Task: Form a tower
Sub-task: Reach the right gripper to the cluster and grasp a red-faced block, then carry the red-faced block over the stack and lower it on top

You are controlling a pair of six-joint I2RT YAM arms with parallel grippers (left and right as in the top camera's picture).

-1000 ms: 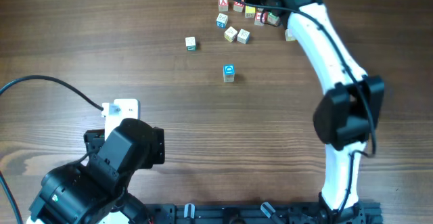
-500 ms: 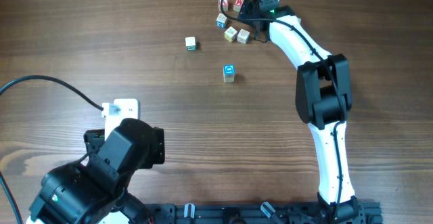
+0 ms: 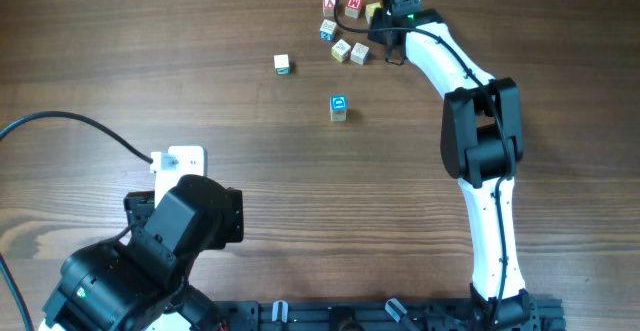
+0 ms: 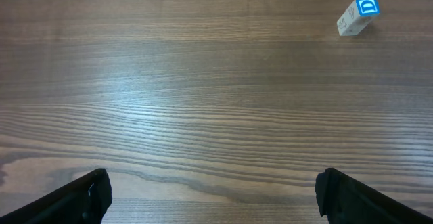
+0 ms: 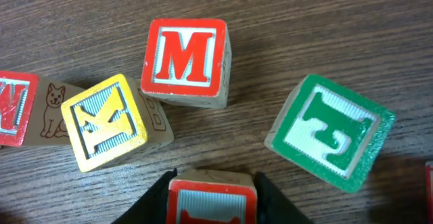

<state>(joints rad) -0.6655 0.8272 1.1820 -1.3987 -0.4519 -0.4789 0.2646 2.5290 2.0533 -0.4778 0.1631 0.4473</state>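
Red M cube point(image 5: 186, 61), yellow K cube point(image 5: 105, 122) (tilted); jaws grip red-faced cube point(image 5: 212, 202).

Robotics lab bench: wood-grain table point(image 3: 300, 201), left arm point(image 3: 160, 241) and right arm point(image 3: 480, 141), black mounting rail point(image 3: 330, 317) along the near edge, black cable point(image 3: 60, 116) trailing.
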